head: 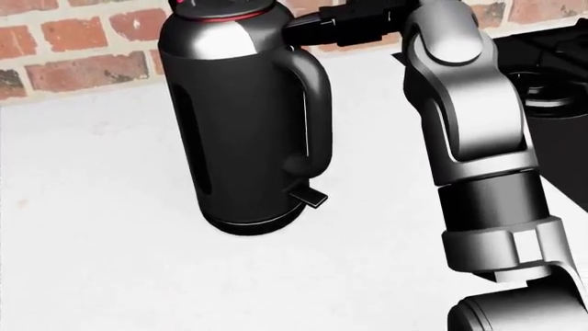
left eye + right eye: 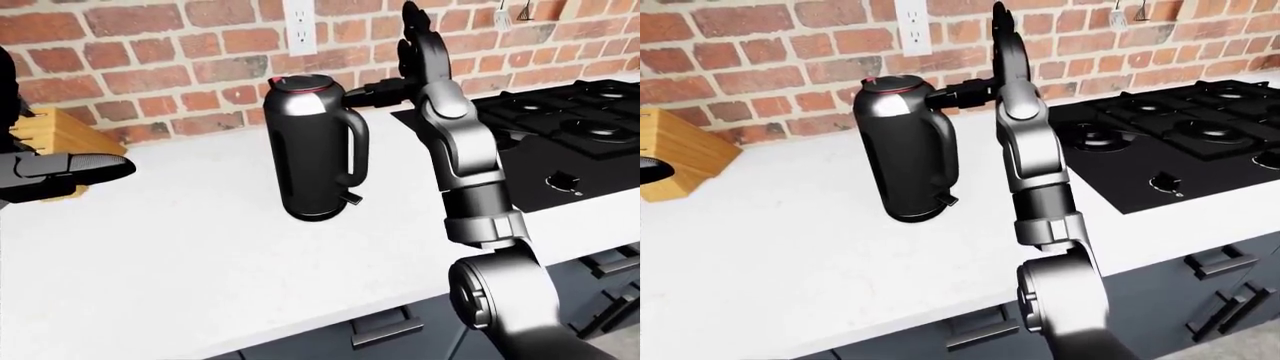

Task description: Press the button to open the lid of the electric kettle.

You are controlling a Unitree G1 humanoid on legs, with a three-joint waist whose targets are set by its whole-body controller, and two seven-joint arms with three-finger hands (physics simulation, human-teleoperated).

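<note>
Right hand (image 2: 385, 91) beside kettle (image 2: 313, 150) top

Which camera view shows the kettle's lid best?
The left-eye view: the whole red-rimmed lid tops the kettle, with the right hand beside it. The right-eye view shows it smaller; the head view crops it at the top edge.
</note>
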